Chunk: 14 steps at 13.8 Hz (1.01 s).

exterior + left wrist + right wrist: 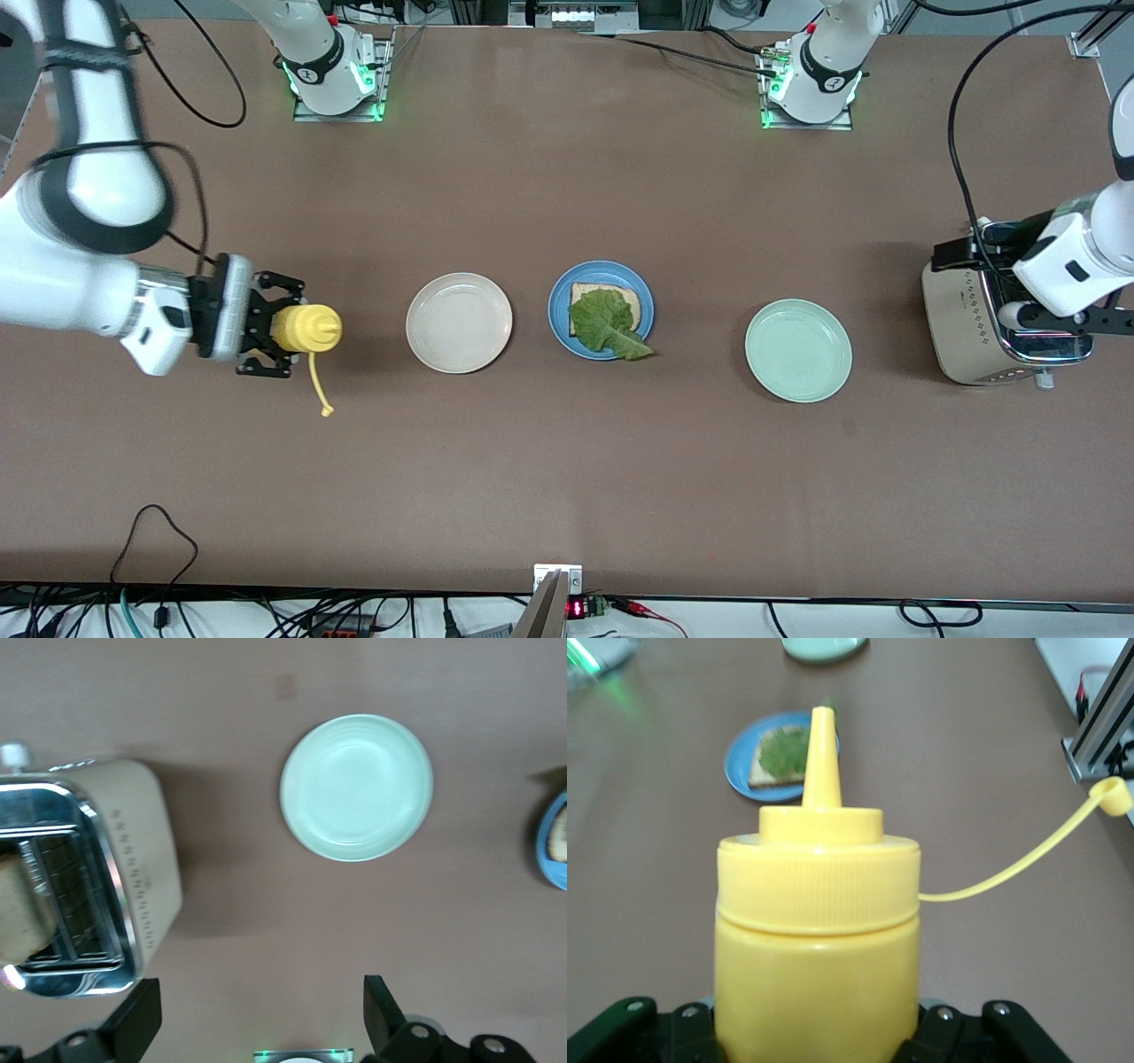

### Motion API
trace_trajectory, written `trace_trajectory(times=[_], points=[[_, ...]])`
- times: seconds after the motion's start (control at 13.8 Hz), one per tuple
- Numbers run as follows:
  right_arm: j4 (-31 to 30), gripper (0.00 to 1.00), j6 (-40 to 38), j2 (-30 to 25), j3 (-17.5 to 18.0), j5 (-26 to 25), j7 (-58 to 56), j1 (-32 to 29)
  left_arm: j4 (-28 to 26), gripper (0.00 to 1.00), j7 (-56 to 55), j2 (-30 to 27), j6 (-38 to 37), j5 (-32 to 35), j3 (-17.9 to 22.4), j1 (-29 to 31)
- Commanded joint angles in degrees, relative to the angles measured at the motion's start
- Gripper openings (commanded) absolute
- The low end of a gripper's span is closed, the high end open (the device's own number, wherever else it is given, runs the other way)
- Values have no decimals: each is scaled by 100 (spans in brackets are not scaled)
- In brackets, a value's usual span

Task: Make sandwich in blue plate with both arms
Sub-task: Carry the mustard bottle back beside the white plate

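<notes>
On a brown surface (567, 461), the blue plate (557, 323) sits at the centre of a row of three plates, carrying one slice of toasted bread (582, 291) topped by a crinkled green lettuce leaf (607, 325) whose tip hangs over the plate's rim on the side nearer the front camera. No second slice lies on it, so the sandwich is only half built.

A cream-white plate (459, 322) lies beside the blue plate toward the right arm's end of the surface, and a pale mint-green plate (798, 350) lies beside it toward the left arm's end; neither touches it.

Well apart from the blue plate, past the cream-white plate, the right end effector (266, 338) is clamped around a yellow squeeze bottle (306, 328), held on its side with the nozzle pointing toward the blue plate. The bottle's cap (327, 410) hangs loose on a thin yellow tether. In the right wrist view the bottle (817, 930) fills the frame with the blue plate (740, 766) in line with its nozzle.

Past the mint-green plate, at the left arm's end, stands a beige toaster (966, 332) with a chrome top. The left end effector (257, 1014) hovers over it, fingers (133, 1019) spread wide and holding nothing. A slice of bread (22, 908) shows in the toaster's slot.
</notes>
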Motion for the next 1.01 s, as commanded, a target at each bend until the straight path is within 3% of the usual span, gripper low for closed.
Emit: trace_trajectory(times=[0.0,0.14,0.36,0.51,0.65,0.94], points=[[-319,29,-409,135,120,1018,-958,-529,49,100,383,146,-31,524,13,427],[-425,31,-813,459,120,1651,-1530,-854,-56,100,762,163,117,771,13,883],[-416,31,-1376,1109,120,2320,-2558,-1241,-827,100,2060,164,1396,781,13,1735],[-408,31,-1632,1505,120,2611,-3147,-1426,-1294,100,2362,155,1883,772,-22,2219],[-399,31,-1816,1822,120,2770,-3666,-1558,-1577,93,2381,155,2060,772,-31,2344],[-372,31,-2151,2368,119,3025,-4353,-1778,-1674,69,2460,181,2069,772,-22,2353]])
